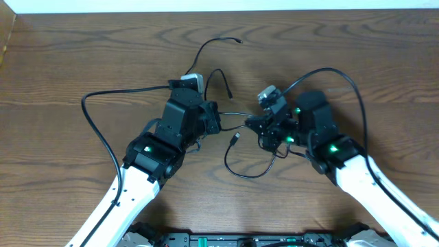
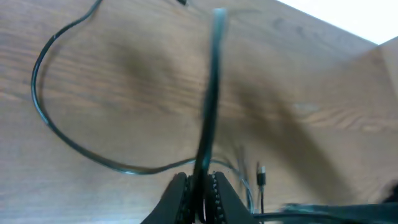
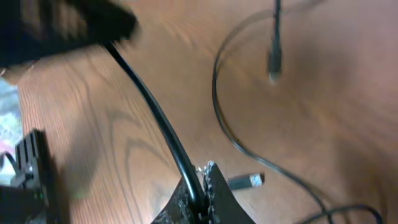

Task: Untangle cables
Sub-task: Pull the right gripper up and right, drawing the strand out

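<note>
Several thin black cables (image 1: 248, 171) lie tangled on the wooden table between my two arms. My left gripper (image 1: 212, 118) is shut on a black cable (image 2: 208, 106) that rises steeply away from the jaws (image 2: 200, 186) in the left wrist view. My right gripper (image 1: 259, 127) is shut on a thicker black cable (image 3: 155, 112), held well above the table, with the jaws (image 3: 200, 186) tight around it. A loose plug end (image 1: 234, 139) lies between the grippers; it also shows in the right wrist view (image 3: 245, 181).
A long cable loop (image 1: 96, 130) sweeps out to the left of the left arm. Another cable (image 1: 353, 89) arcs over the right arm. A cable end (image 1: 238, 41) lies further back. The table's far edge runs along the top.
</note>
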Controlling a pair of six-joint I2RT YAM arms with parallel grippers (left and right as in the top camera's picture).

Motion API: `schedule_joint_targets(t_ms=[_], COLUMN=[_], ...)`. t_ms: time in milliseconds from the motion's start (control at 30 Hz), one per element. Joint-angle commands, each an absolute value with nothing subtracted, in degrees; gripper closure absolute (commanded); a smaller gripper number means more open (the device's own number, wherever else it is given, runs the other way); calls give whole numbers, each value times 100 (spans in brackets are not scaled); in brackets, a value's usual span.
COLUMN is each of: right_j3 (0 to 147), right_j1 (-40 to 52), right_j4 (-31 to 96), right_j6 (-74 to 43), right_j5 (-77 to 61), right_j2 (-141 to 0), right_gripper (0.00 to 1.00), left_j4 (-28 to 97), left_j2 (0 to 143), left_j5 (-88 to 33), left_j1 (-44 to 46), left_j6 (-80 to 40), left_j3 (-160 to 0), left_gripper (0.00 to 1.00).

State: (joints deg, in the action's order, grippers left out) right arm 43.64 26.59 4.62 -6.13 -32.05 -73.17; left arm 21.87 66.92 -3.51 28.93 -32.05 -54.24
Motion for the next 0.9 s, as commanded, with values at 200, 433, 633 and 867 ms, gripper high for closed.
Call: schedule_joint_targets(t_ms=[200, 433, 633, 867], right_j3=[4971, 5509, 5931, 6855], right_j1=[2580, 2580, 2515, 1863], right_j4=[408, 484, 1131, 2274], right_j6=[-923, -941, -773, 69], right_j5=[-2434, -2366, -1798, -1459], right_j2=[-6316, -6316, -6316, -6318], right_gripper=[99, 99, 99, 99], left_j4=[2416, 2213, 1964, 2047], left_j2=[6622, 6622, 6622, 6622], left_j5=[-375, -370, -342, -346], left_j1=[2869, 2869, 2869, 2869], left_j6=[-2871, -2862, -2808, -2808], left_j3=[-5041, -4661, -4654, -4654], left_gripper=[79, 54, 53, 53])
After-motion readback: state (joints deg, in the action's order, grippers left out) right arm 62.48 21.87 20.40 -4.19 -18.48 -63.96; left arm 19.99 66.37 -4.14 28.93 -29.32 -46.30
